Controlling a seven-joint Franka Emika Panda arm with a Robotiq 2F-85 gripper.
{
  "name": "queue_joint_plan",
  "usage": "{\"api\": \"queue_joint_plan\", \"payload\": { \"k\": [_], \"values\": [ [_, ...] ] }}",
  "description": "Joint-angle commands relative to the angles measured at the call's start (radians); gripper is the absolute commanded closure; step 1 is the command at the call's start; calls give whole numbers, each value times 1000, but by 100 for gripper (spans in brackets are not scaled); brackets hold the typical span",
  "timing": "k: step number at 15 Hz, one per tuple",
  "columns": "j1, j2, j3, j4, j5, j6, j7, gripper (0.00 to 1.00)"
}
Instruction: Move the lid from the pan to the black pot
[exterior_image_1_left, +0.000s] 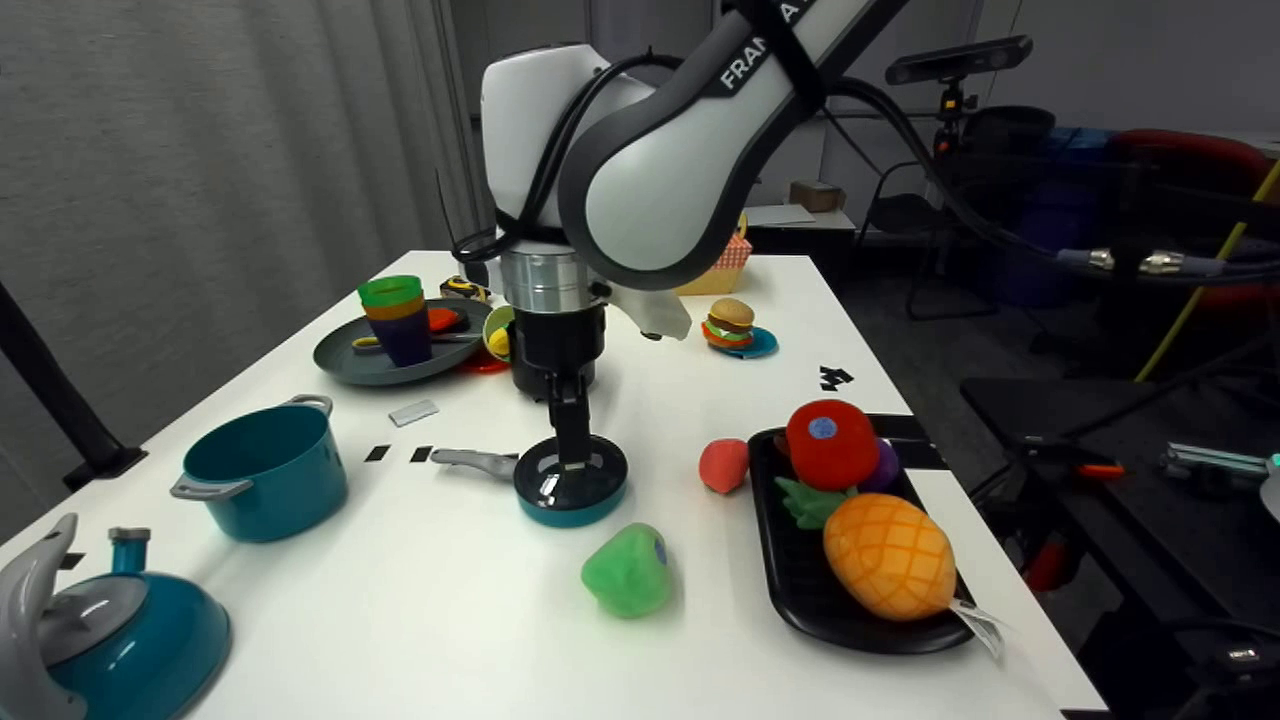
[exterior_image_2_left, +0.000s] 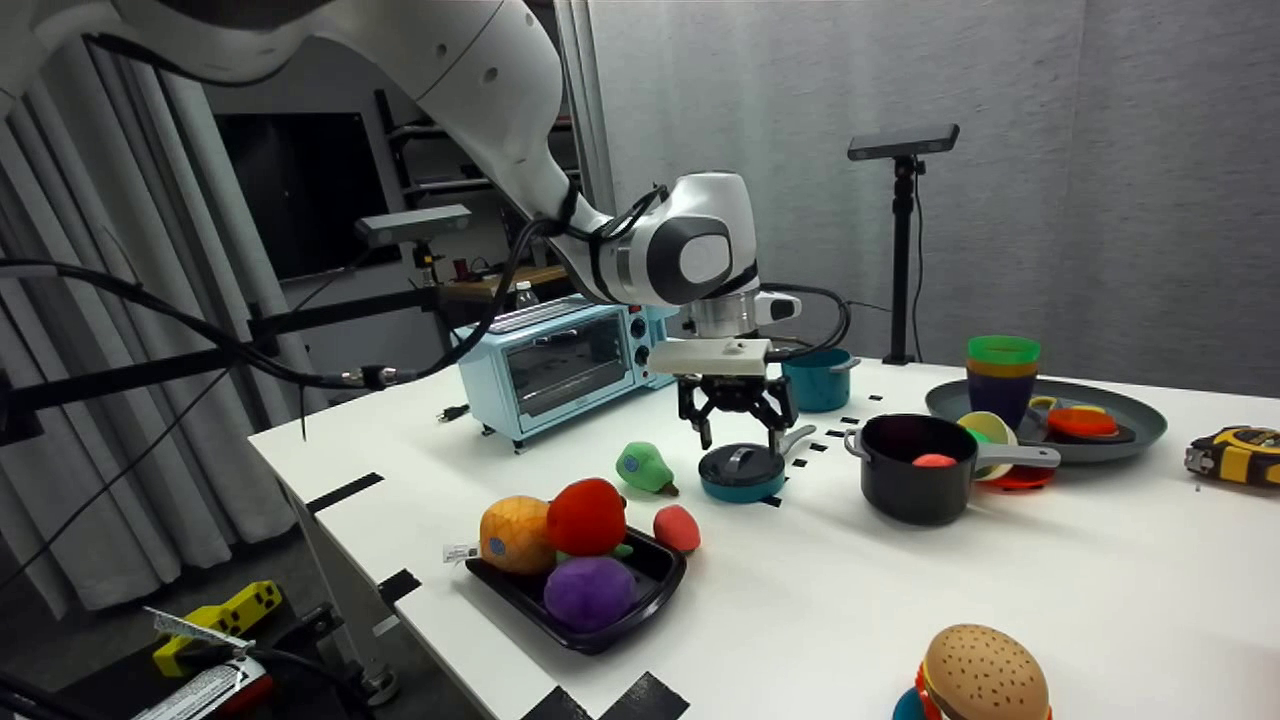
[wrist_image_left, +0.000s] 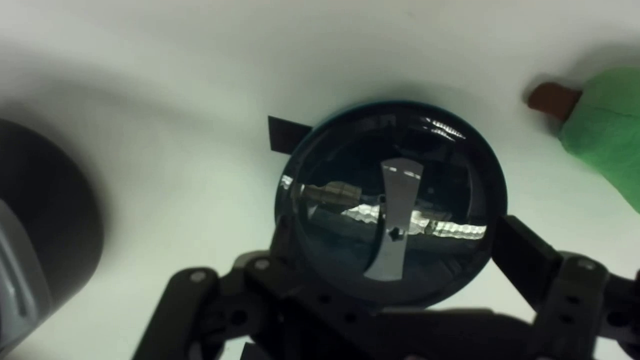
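One green plush toy (exterior_image_2_left: 643, 466) left of gripper (exterior_image_2_left: 741, 438) in exterior view. Jaws spread apart above lid (exterior_image_2_left: 742, 466); lid sits on pan (exterior_image_2_left: 742, 493) directly beneath gripper. Black pot (exterior_image_2_left: 912, 490), pink item (exterior_image_2_left: 935, 461) inside, stands near, right of gripper.

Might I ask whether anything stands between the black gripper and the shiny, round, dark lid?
Nothing visible does: the open black gripper hangs over the shiny, round, dark lid, fingers either side of its grey handle.

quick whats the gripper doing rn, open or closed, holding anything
Gripper: open, holding nothing; jaws wide apart, clear of the grey handle on the round glossy dark lid.
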Motion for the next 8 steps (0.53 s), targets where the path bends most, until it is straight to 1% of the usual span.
{"api": "queue_joint_plan", "payload": {
  "k": [1, 3, 7, 8],
  "values": [
    [4, 33, -6, 41, -13, 2, 3, 26],
    [3, 37, -5, 44, -13, 3, 2, 31],
    [4, 39, -7, 51, -16, 5, 3, 63],
    [5, 39, -8, 52, -16, 6, 3, 69]
  ]
}}
